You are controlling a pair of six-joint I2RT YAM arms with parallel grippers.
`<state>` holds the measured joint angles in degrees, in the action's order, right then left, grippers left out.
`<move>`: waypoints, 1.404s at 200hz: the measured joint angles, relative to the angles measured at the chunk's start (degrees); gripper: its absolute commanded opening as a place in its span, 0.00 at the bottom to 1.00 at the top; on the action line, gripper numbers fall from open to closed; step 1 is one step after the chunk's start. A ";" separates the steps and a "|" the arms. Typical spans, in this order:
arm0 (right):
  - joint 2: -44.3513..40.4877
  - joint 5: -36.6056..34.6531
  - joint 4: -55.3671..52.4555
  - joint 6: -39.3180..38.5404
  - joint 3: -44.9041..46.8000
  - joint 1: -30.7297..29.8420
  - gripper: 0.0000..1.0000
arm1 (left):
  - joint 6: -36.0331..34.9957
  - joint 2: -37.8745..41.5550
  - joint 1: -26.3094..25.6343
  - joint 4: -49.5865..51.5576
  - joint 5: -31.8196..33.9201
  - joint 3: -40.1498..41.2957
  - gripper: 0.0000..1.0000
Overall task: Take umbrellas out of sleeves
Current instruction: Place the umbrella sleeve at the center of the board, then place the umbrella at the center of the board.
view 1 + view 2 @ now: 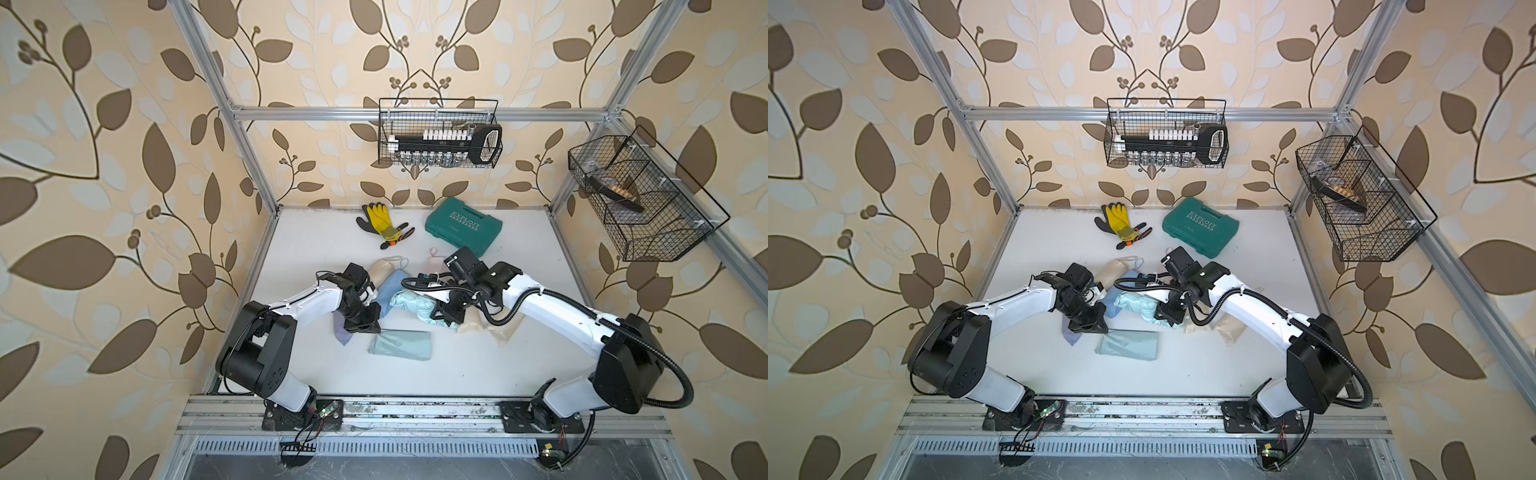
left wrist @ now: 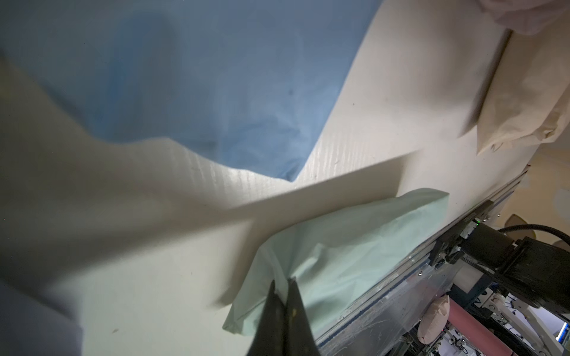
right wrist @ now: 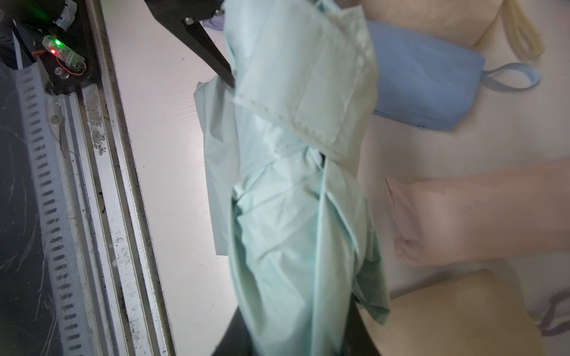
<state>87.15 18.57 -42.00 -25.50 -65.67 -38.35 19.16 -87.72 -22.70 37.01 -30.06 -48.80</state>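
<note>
A crinkled mint umbrella (image 1: 413,305) (image 3: 293,215) hangs lengthwise from my right gripper (image 1: 444,318) (image 3: 296,333), which is shut on one end of it. The smooth mint sleeve (image 1: 400,344) (image 2: 354,240) lies flat on the table just in front of it, apart from the umbrella in both top views. My left gripper (image 1: 365,328) (image 2: 285,283) is shut, pinching that sleeve's far-left corner. A blue sleeve (image 1: 388,289) (image 3: 425,83) with a loop, a beige sleeve (image 1: 384,268) and a pink sleeve (image 3: 478,215) lie behind the grippers. A lilac piece (image 1: 343,334) shows under the left gripper.
Yellow-black gloves (image 1: 384,226) and a green tool case (image 1: 463,226) lie at the back of the white table (image 1: 415,374). Beige fabric (image 1: 498,330) lies under the right arm. Wire baskets (image 1: 438,133) (image 1: 640,199) hang on the frame. A metal rail (image 1: 415,409) runs along the front edge.
</note>
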 measured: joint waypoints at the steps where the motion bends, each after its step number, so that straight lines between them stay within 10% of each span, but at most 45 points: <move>1: 0.15 0.11 0.04 0.02 0.09 -0.09 0.02 | 0.07 0.00 -0.09 -0.02 -0.02 0.07 0.00; 93: 7.89 2.93 4.02 1.60 2.36 -2.58 0.02 | 1.90 0.07 -1.01 -0.37 -0.02 0.57 0.47; 217: 12.15 4.37 6.75 4.81 3.37 -4.37 0.04 | 2.29 9.77 -0.98 8.44 9.86 -3.41 0.60; 281: 17.14 4.33 6.97 6.25 0.74 -4.39 0.21 | 2.25 9.77 -0.98 9.68 12.39 -3.54 0.66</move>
<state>104.29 22.90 -35.03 -19.25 -64.93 -42.74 21.41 -77.95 -23.68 46.70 -17.67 -52.34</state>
